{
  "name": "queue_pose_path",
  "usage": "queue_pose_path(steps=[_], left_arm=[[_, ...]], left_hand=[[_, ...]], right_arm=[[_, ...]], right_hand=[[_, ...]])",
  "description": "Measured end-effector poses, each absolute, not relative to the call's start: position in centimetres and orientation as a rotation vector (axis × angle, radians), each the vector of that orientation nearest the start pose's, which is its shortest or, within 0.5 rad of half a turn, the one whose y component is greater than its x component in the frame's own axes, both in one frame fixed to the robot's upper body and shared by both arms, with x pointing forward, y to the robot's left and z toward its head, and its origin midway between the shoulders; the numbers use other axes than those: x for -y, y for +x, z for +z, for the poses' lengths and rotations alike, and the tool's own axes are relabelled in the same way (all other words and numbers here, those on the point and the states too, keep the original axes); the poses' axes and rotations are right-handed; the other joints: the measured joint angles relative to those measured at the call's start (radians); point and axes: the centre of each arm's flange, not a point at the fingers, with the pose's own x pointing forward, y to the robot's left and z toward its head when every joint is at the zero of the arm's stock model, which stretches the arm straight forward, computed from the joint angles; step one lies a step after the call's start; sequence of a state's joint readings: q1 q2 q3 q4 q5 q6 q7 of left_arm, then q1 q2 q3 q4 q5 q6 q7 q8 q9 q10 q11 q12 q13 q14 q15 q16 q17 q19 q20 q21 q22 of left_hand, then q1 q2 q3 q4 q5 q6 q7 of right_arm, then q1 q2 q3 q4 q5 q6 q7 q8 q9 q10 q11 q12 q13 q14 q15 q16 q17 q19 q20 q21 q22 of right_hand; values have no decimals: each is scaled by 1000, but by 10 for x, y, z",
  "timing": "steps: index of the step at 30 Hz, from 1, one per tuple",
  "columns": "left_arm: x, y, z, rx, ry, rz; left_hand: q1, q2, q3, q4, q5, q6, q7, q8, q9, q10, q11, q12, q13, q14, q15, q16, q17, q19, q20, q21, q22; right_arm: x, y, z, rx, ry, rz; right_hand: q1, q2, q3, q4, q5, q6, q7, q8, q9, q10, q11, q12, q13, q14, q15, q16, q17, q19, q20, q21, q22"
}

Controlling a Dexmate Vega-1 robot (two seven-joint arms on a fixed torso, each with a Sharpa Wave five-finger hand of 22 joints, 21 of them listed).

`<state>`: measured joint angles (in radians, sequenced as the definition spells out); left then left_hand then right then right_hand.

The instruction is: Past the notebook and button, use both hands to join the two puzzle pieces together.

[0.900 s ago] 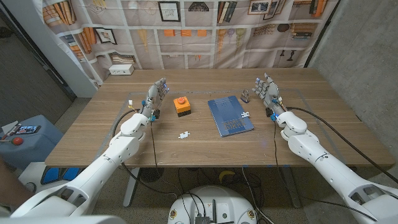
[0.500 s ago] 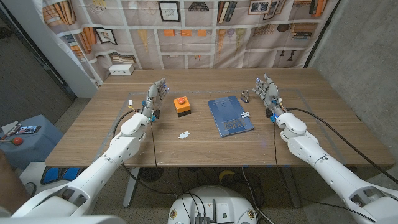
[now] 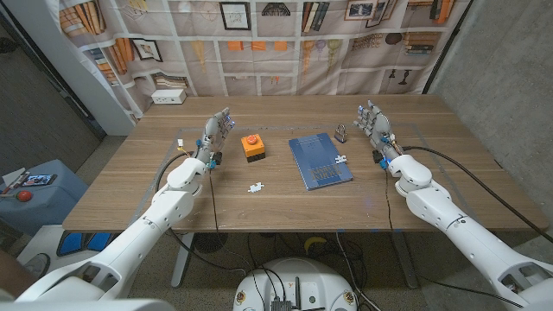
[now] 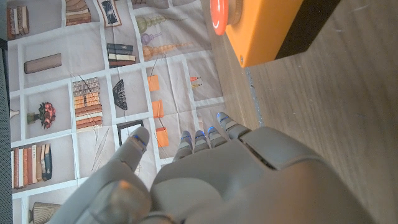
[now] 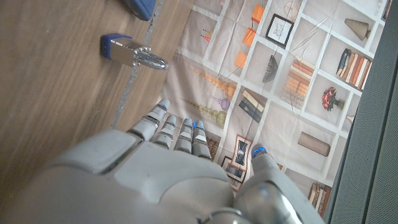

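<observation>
One small white puzzle piece (image 3: 255,187) lies on the wooden table (image 3: 259,216) in front of the orange button box (image 3: 251,147). The other white piece (image 3: 341,159) rests on the right edge of the blue notebook (image 3: 319,161). My left hand (image 3: 216,135) stands at the left of the button box (image 4: 267,31), fingers apart and holding nothing. My right hand (image 3: 371,128) stands to the right of the notebook, fingers apart and empty. Both hands are well clear of the pieces.
A padlock (image 3: 341,133) lies behind the notebook near my right hand, seen close in the right wrist view as a padlock (image 5: 132,53). A small white box (image 3: 168,97) sits at the table's far left corner. A printed bookshelf backdrop (image 3: 285,43) hangs behind the table.
My right hand and forearm have shifted slightly to the right. The left hand and the objects have not moved.
</observation>
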<state>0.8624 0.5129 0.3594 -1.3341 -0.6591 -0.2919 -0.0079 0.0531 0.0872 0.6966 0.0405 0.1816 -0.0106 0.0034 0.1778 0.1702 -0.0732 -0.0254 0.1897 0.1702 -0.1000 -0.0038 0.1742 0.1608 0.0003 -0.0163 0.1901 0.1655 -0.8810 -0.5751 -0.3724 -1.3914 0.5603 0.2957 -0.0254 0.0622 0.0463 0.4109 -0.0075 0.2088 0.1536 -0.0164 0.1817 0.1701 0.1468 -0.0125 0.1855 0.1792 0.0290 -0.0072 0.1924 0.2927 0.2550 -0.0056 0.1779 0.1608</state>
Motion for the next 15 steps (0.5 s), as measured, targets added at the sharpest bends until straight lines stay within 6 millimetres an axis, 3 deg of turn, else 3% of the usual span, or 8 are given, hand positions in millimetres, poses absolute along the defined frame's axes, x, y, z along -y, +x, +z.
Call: queue_pose_path(steps=[15], left_arm=[[-299,647,-21,622,-29,-195]], left_hand=[[4,4,1,-15,0,8,-8,4,0,12,-12,0,0,11,-11,0,0,13,-5,0,0]], right_arm=[[292,625,-9,667,-264,200]], right_hand=[[14,-14,-4,-12,0,13,-13,0,0,4,4,7,0,5,-5,4,-10,-7,-7,0,0]])
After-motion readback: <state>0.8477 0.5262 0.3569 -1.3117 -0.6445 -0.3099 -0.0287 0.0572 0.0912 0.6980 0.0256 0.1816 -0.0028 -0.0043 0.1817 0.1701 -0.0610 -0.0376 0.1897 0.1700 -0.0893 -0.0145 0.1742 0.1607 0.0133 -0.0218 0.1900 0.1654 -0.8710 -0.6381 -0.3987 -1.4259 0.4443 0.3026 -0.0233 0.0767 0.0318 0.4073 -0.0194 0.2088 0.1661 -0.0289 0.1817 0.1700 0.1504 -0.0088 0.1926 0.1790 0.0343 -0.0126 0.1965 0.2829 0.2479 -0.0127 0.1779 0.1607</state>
